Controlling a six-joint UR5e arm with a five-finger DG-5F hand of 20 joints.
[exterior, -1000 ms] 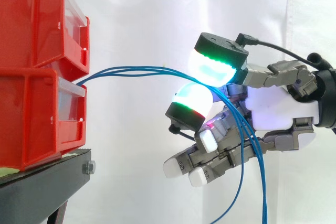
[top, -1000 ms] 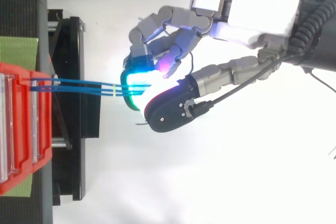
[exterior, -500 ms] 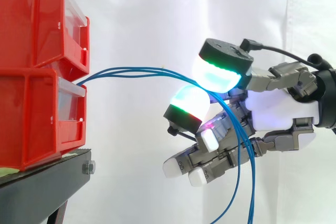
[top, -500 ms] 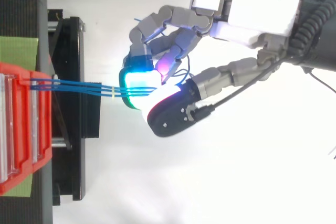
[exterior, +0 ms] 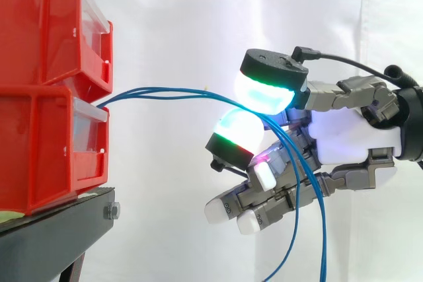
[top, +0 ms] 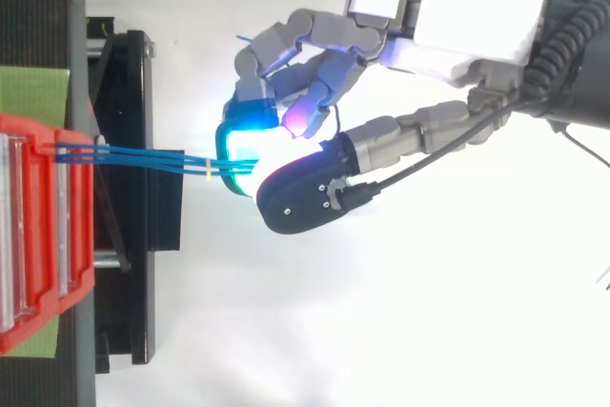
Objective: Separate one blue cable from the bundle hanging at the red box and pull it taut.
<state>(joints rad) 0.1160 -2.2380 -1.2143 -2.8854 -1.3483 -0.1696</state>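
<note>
Two stacked red plastic bins (exterior: 49, 143) sit at the left on a black metal stand (exterior: 59, 229), before a white curtain (exterior: 198, 11). From the gap between the bins, the bundle of thin blue cables (exterior: 165, 90) comes out and runs rightward in a shallow arc, slack rather than taut, to the hand (exterior: 350, 140). There the cables pass between two glowing cyan-and-green pads (exterior: 263, 94), one above them and one below. They then drop past the palm and off the bottom edge. The hand's fingers are curled, with the thumb and one finger closed on the cables together. The other fingers are folded lower down. From above, the cables (top: 143, 157) lie side by side from the bins to the pads.
</note>
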